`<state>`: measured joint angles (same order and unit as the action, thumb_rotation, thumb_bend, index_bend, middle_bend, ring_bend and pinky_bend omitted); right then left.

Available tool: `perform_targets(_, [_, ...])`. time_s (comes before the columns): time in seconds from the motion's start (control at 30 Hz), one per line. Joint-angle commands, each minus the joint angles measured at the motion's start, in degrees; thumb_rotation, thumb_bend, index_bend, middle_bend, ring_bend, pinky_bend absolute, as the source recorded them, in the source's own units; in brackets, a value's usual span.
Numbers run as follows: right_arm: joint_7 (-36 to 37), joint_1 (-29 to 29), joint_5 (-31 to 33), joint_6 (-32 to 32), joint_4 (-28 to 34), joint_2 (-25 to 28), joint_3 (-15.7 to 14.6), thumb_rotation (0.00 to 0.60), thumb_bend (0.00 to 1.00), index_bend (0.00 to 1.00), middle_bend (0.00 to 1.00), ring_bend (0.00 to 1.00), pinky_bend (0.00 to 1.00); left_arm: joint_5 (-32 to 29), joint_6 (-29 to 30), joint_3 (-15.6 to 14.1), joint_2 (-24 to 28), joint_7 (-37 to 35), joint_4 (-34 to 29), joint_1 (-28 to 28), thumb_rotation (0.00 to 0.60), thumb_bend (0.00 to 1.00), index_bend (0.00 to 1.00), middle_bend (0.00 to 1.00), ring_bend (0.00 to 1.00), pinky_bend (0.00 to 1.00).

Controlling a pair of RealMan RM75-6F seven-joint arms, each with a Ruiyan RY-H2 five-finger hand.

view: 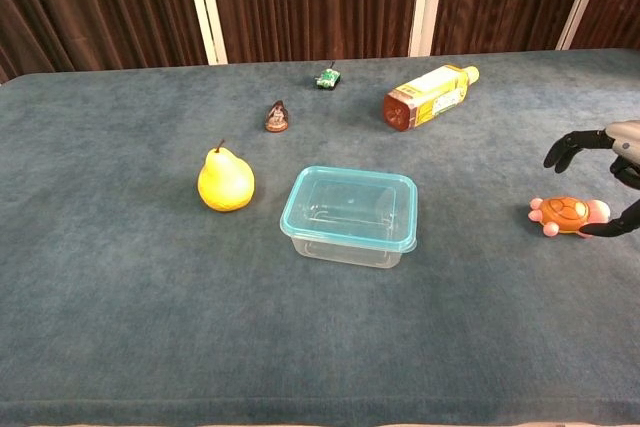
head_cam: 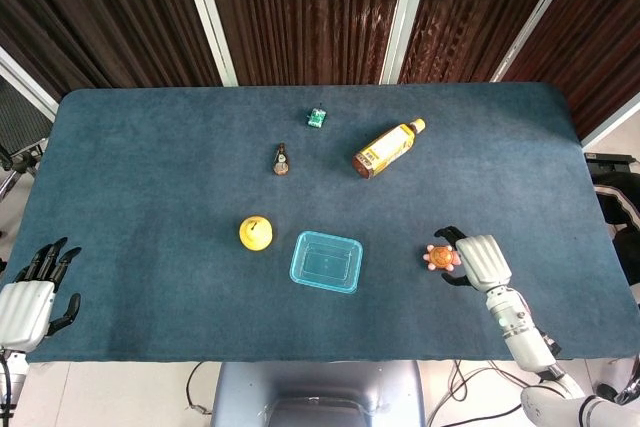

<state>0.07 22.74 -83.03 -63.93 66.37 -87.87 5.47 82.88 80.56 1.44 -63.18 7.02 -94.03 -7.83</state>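
The small orange toy turtle point(view: 566, 215) lies on the blue table point(head_cam: 150, 177), long axis left-right, head toward the right robot hand point(head_cam: 470, 259), whose spread fingers bracket it, gripping nothing

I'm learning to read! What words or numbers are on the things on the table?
No words can be read in these pictures.
The bottle lying on its side has a yellow label, but its print is too small and blurred to read.
The pear, the turtle toy by the right hand and the clear box show no writing.
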Motion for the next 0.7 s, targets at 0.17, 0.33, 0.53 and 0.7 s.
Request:
perform_targets(0.17, [0.59, 0.99, 1.12, 1.46, -3.56, -2.64, 0.02, 0.6, 0.25, 0.44, 0.42, 0.97, 1.0, -0.21, -0.23, 0.04, -0.03, 0.16, 0.01, -0.01, 0.6, 0.47, 0.13, 0.0, 0.06, 0.27])
perform_targets(0.33, [1.05, 1.32, 1.31, 1.87, -5.61, -3.91, -0.21, 0.6, 0.25, 0.46, 0.43, 0.97, 1.0, -0.3, -0.28, 0.1, 0.05, 0.11, -0.1, 0.02, 0.6, 0.47, 0.13, 0.0, 0.08, 0.27])
perform_targets(0.53, [1.21, 1.42, 1.18, 1.33, -8.06, -5.38, -0.47, 0.6, 0.29, 0.52, 0.48, 0.99, 1.0, -0.23, -0.13, 0.19, -0.06, 0.19, -0.01, 0.06, 0.6, 0.47, 0.13, 0.0, 0.08, 0.27])
perform_targets(0.7, [1.29, 1.4, 1.59, 1.46, -9.89, -6.27, -0.5, 0.6, 0.43, 0.58, 0.52, 1.0, 1.0, -0.4, 0.01, 0.3, -0.1, 0.04, 0.12, 0.18, 0.6, 0.47, 0.13, 0.0, 0.08, 0.27])
